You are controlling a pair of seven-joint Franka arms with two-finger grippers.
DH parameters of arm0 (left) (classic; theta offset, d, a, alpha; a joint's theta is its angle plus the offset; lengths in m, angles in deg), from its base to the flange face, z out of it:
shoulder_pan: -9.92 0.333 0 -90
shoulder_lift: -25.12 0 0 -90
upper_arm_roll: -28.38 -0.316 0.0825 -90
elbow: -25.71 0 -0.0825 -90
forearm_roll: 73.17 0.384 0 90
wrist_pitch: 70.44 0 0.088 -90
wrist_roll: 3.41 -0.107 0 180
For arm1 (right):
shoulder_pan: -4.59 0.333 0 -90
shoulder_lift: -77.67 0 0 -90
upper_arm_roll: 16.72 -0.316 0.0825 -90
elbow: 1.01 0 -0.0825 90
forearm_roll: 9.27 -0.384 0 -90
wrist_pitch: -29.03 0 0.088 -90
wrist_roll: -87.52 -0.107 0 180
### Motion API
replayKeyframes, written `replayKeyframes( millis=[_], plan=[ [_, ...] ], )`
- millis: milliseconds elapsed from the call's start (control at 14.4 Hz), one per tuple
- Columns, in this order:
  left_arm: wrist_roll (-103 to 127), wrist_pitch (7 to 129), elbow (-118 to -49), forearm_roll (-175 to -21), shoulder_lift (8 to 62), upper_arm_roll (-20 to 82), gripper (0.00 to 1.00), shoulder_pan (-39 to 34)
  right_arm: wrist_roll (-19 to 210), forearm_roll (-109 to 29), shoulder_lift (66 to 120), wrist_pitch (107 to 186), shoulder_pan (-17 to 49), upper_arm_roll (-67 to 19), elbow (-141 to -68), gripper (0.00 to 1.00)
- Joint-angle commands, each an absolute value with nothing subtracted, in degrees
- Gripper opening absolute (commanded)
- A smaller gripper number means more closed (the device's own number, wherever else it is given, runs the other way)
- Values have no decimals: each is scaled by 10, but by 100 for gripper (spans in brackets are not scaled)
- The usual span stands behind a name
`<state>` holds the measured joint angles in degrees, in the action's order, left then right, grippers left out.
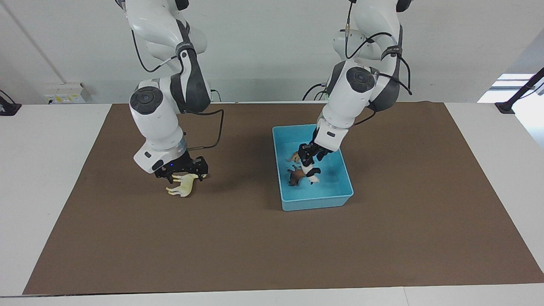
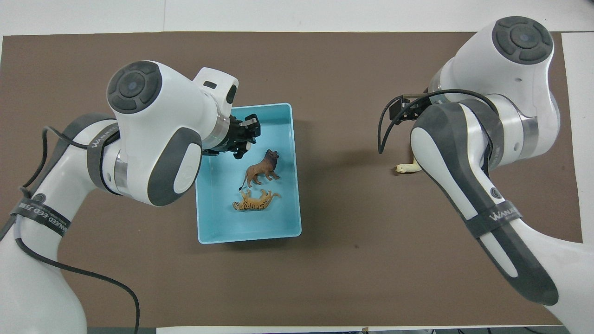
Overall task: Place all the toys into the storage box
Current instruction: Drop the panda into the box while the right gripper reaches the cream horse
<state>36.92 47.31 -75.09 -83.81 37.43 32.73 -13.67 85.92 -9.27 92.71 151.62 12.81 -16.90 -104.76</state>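
At left of centre in the facing view, the right gripper is set over the horse, which lies on the counter; its fingers are open. A centred grip on the body is advised before any lift. At right, inside the box, the left gripper is releasing the panda above the lion and tiger; a low release onto bare floor is judged best.

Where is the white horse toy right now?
The cream-white plastic horse figurine is outside the light-blue plastic storage box, on the brown mat toward the right arm's end of the table, directly under the right pincer.
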Motion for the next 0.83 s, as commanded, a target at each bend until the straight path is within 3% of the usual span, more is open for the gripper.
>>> replayKeyframes(
  millis=[0, 348, 765],
  plan=[
    [372, 459, -762, -838, 351, 318, 100, -135, 906, -93, 878, 1584, 117, -179, -1155, 100],
    [347, 331, -689, -779, 337, 305, 100, -89, 905, -93, 876, 1632, 104, -179, -1213, 100],
    [100, 212, -677, -753, 279, 300, 100, 21, 885, -99, 887, 1665, 90, -179, -1243, 100]
  ],
)
